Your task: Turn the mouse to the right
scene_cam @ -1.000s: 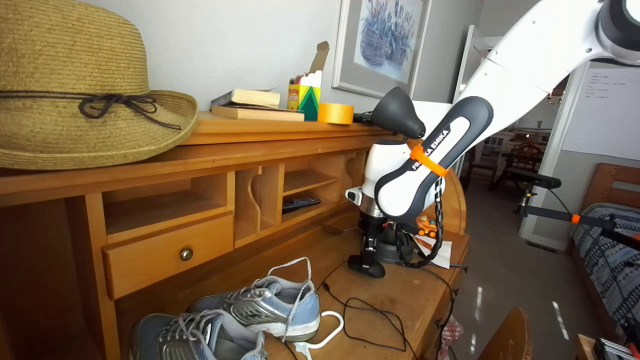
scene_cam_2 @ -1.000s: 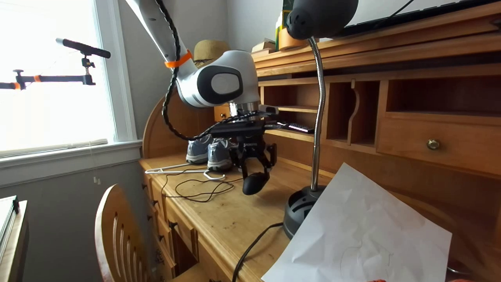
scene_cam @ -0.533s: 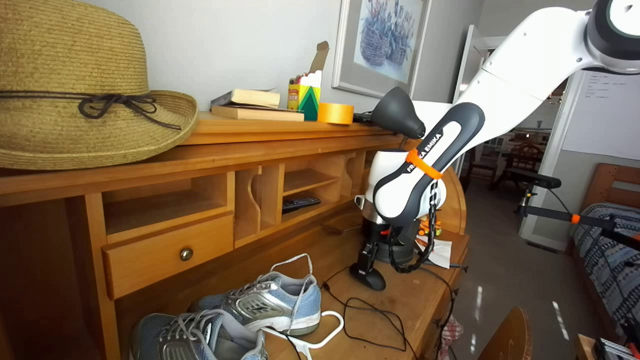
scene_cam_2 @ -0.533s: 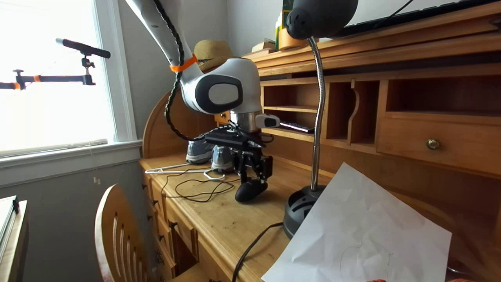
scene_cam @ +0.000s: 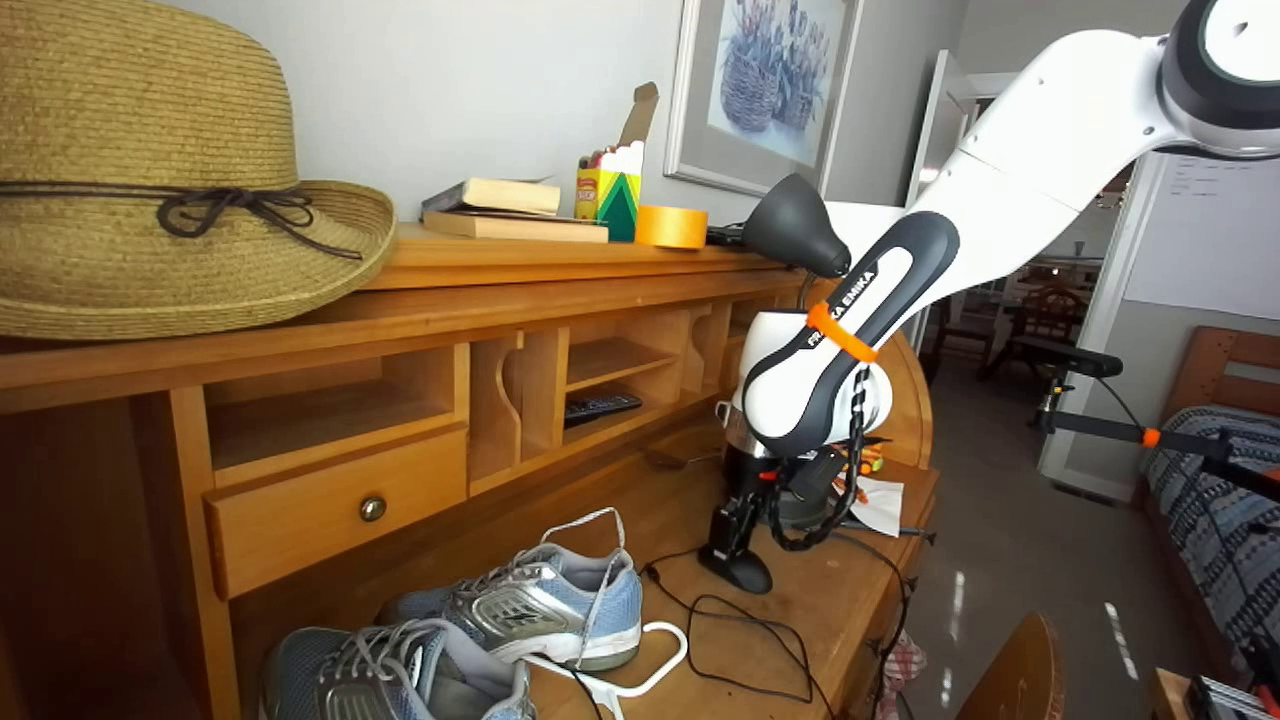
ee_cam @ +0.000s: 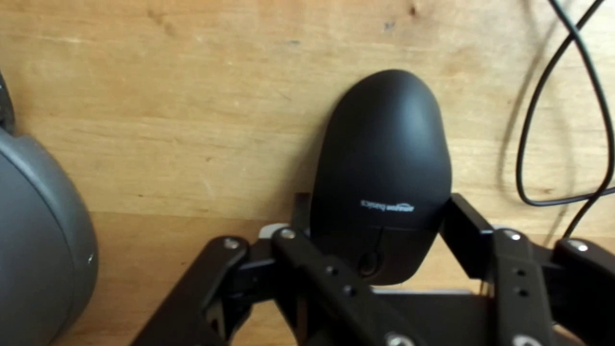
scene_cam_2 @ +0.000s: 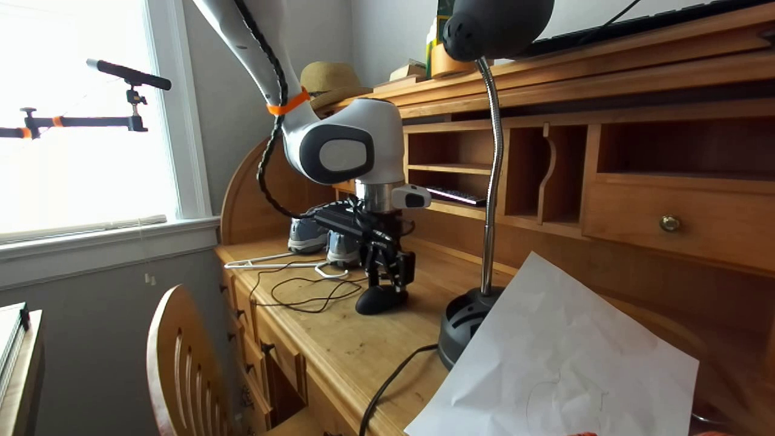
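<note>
Black mouse (ee_cam: 384, 154) grasped by the gripper (ee_cam: 382, 214): fingers (ee_cam: 465, 233) clamped against its two long sides, nearer the wheel end than the rounded end. Mouse is down at the desk (scene_cam_2: 351, 345); whether the whole underside touches, cannot tell. Orientation, wrist view: rounded end toward top of view, wheel end toward the gripper, logo (ee_cam: 387, 207) upside down. Gripper points downward in both exterior views.

Neighbours, wrist view: grey lamp base (ee_cam: 38, 240) at left edge, well apart from mouse; black cable (ee_cam: 520, 168) looped at right, near the mouse but apart from it where seen.

Elsewhere on desk: two shoes (scene_cam: 540, 610) side by side, white hanger (scene_cam: 684, 652) beside them and partly hidden. Paper (scene_cam_2: 563, 363) overlaps the lamp base in an exterior view.

Upper ledge (scene_cam: 520, 266), in an exterior view, left to right: hat (scene_cam: 150, 150), stacked books (scene_cam: 515, 229), crayon box (scene_cam: 606, 195), tape (scene_cam: 671, 228). Remote (scene_cam: 600, 406) lies in a cubby (scene_cam: 655, 400) below. Framed picture (scene_cam: 770, 90) hangs on the wall (scene_cam: 450, 90) above.

White arm (scene_cam: 1050, 170) enters an exterior view from the upper right, orange strap (scene_cam: 842, 334) around it. Chair (scene_cam_2: 162, 363) stands at the desk front, cut off at the bottom edge.
</note>
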Controlling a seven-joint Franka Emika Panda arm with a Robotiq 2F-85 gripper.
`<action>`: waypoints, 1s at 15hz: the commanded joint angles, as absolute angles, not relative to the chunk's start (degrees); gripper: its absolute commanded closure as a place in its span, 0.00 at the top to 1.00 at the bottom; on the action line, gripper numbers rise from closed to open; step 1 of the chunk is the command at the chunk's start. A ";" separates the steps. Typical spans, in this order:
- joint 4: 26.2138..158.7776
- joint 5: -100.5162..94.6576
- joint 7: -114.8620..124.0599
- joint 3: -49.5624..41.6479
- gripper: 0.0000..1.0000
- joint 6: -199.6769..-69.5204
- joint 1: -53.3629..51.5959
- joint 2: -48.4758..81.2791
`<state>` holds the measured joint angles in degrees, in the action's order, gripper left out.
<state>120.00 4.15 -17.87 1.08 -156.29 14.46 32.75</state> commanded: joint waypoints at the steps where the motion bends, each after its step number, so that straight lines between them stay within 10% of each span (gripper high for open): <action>1: 119.84 3.13 -17.70 0.89 0.44 -155.25 14.23 33.84; 15: 115.61 1.11 -23.11 0.48 0.44 -157.07 17.24 36.46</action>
<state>118.69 2.07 -20.86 0.08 -156.13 15.52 33.55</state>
